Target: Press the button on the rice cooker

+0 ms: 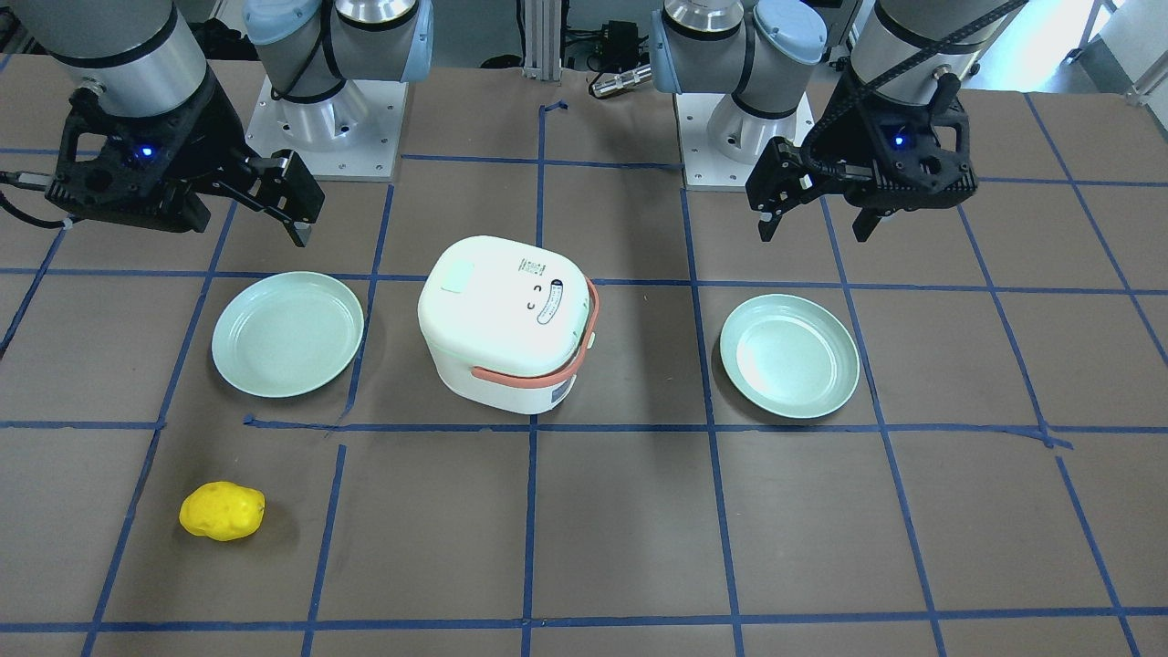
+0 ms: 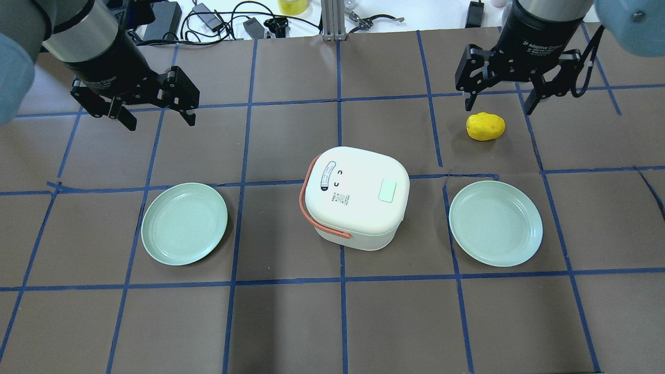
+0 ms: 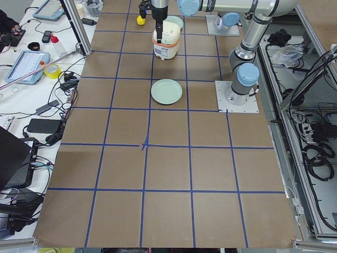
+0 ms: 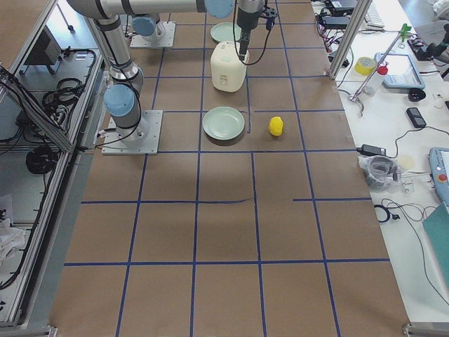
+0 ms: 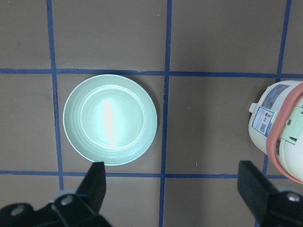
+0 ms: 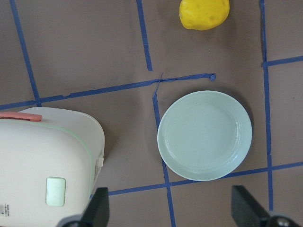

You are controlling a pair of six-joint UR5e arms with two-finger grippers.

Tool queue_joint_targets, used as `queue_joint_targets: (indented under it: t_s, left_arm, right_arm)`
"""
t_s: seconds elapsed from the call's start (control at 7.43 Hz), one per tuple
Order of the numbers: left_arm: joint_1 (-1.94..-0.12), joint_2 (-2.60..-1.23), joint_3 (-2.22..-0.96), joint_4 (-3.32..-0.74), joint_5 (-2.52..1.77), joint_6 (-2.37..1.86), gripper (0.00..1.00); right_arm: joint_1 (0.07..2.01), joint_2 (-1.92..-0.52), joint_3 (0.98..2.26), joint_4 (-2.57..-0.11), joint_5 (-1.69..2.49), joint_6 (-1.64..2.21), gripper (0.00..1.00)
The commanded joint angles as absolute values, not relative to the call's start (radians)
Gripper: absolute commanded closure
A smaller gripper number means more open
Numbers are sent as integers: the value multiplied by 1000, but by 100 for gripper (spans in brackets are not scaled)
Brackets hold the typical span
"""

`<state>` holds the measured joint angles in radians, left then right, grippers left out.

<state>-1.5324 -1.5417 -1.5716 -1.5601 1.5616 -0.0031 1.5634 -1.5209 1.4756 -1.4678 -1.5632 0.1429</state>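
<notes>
The white rice cooker [image 2: 358, 197] with a salmon handle stands shut at the table's middle. Its pale green button [image 2: 387, 190] sits on the lid toward my right side and also shows in the right wrist view [image 6: 56, 191] and the front view [image 1: 453, 276]. My left gripper [image 2: 160, 120] is open and empty, hovering to the left of the cooker. My right gripper [image 2: 499, 108] is open and empty, hovering beyond and to the right, short of a yellow potato-like object [image 2: 485, 126]. Neither gripper touches the cooker.
Two empty pale green plates flank the cooker, one on the left [image 2: 184, 223] and one on the right [image 2: 496, 223]. Blue tape lines grid the brown table. Cables and devices lie beyond the table's far edge.
</notes>
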Motion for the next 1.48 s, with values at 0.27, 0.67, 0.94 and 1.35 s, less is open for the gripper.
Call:
queue_joint_targets:
  t_s: [0.27, 0.67, 0.94, 1.35]
  left_arm:
    - [-1532, -1542, -1571, -1560, 1562, -3, 0]
    - [-1532, -1542, -1572, -1560, 1562, -3, 0]
    - [-1532, -1542, -1571, -1560, 1562, -3, 0]
    - [-1532, -1542, -1572, -1560, 1562, -3, 0]
  right_arm:
    - [1646, -1505, 1540, -1494, -1443, 236, 100]
    - [1715, -1474, 1612, -1584, -1388, 336, 100]
    - [1744, -1467, 1682, -1666, -1388, 342, 100]
    - [1764, -1463, 1744, -1697, -1387, 348, 100]
